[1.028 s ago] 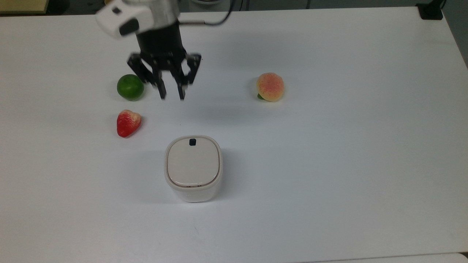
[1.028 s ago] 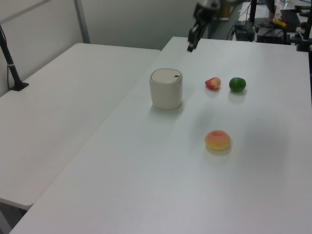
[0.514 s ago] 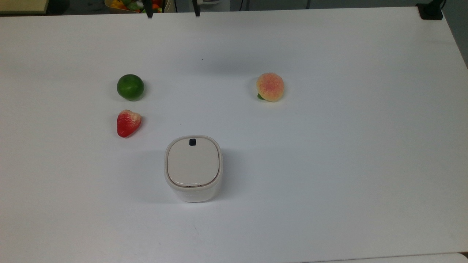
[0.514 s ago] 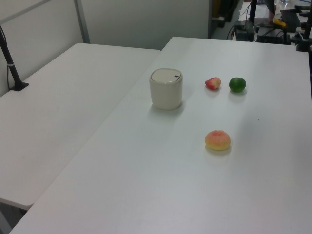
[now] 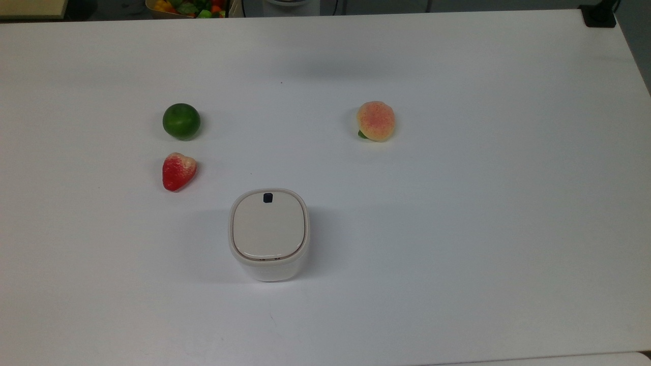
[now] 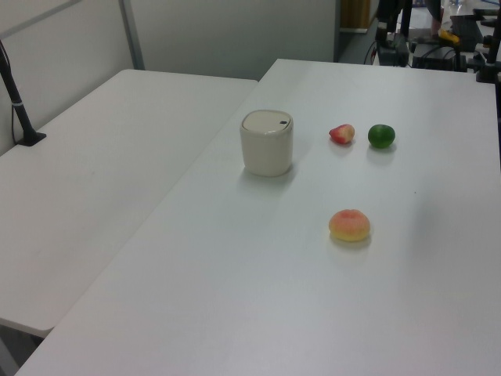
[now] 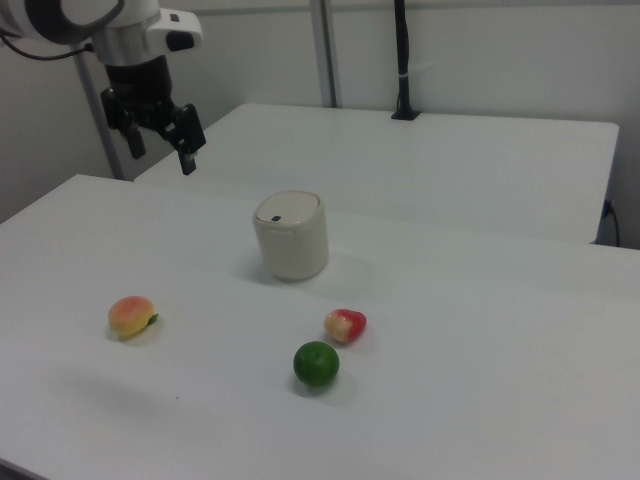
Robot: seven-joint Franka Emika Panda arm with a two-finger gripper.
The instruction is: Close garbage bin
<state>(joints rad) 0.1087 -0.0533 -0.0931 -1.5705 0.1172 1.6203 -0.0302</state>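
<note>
Right view's far left: gripper (image 7: 160, 152) hangs high, fingers spread wide (holding nothing), well apart from the garbage bin (image 7: 291, 237), lid shut.

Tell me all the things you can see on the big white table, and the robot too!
garbage bin: one, white body with a beige lid lying flat and a small dark button, standing near the middle of the table
strawberry: one, red, up and to the top view's left of the bin
lime: one, green, just beyond the strawberry toward the top view's upper edge
peach: one, orange-pink with a bit of green leaf, alone toward the top view's right
table: one, white, holding everything
second table: one, white, on the left view's left
robot arm: one, white, at the right view's upper left
gripper: one, black, raised above the table, away from the bin, jaws apart
</note>
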